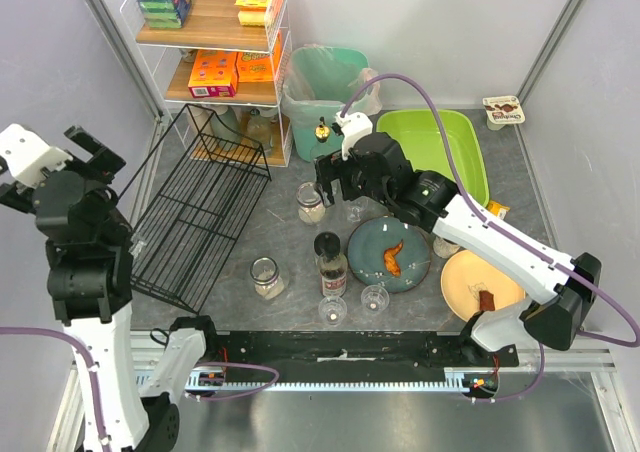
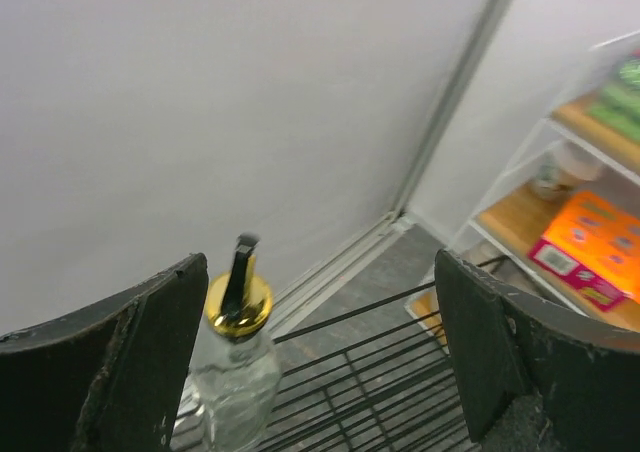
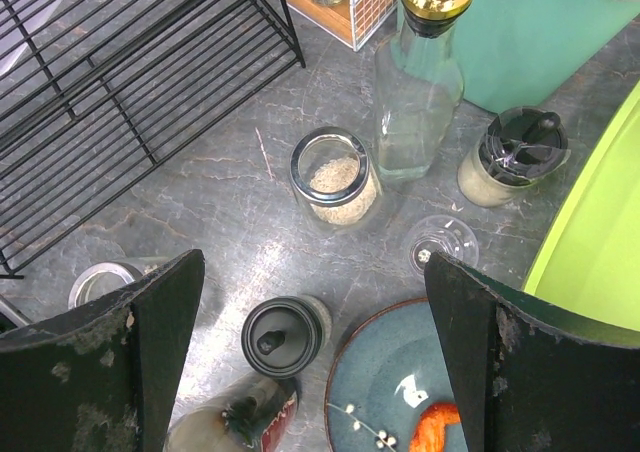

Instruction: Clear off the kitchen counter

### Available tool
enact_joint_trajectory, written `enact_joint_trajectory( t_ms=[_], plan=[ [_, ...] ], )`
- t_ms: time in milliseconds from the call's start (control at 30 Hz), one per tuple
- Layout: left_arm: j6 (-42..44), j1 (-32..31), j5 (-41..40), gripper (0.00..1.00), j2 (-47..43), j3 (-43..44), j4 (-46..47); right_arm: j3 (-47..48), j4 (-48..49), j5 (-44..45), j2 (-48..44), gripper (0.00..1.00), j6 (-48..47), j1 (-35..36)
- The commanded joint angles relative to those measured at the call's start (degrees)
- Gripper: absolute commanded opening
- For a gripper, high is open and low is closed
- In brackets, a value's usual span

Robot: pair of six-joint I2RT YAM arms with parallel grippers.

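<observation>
The table (image 1: 290, 234) spreads beneath both arms and carries nearly all of its load, so I judge the clearing to be at an early stage.

The black wire rack (image 1: 200, 212) lies below and ahead of the left tool (image 2: 320, 372). That tool's jaws stand wide apart with nothing between them.

The lime-green tub (image 1: 440, 152) sits off to the right of the right tool (image 3: 315, 367), which hovers with its jaws also wide apart and nothing held.

Low on that tool's right side is a blue plate (image 1: 372, 240) with an orange scrap. Farther right, well apart from the tool, a yellow plate (image 1: 462, 277) holds another scrap.

Ahead of the right tool's fingers stand a glass bottle (image 3: 415, 102) with a gold pourer, then a grain jar (image 3: 335, 177). A dark-capped bottle (image 3: 285, 337) shows low between the fingers.

A second gold-topped bottle (image 2: 236, 357) stands just beside the left tool's left finger, unclamped and seemingly at the rack. It is perhaps the one item dealt with.

Smallest is a clear cup (image 3: 440, 242) near the right finger.

Plates, bottles, jar and cup all look left to move.
</observation>
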Motion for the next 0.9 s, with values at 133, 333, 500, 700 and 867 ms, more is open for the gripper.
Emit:
enact_joint_trajectory(
  t_ms=[133,333,500,700,867],
  plan=[
    [5.99,0.32,26.07,0.99,8.24,21.09,-14.76,3.9,-0.42,1.83,-3.66,0.98,1.02,-0.15],
    [6.01,0.32,61.3,0.99,10.79,24.72,-13.55,4.25,-1.3,3.93,-5.33,0.98,1.11,-0.24],
    [1.79,0.23,79.69,0.99,17.81,25.25,-12.75,6.27,-4.72,9.9,-5.86,0.98,0.32,-0.24],
    [-1.12,-2.92,95.34,0.99,20.02,17.36,-5.91,5.83,-8.33,16.15,-7.44,0.98,-1.35,-0.32],
    [2.57,-17.23,93.62,0.99,18.53,11.46,-4.93,5.31,-9.48,17.74,-7.71,0.98,-0.48,-1.46]
  ],
)
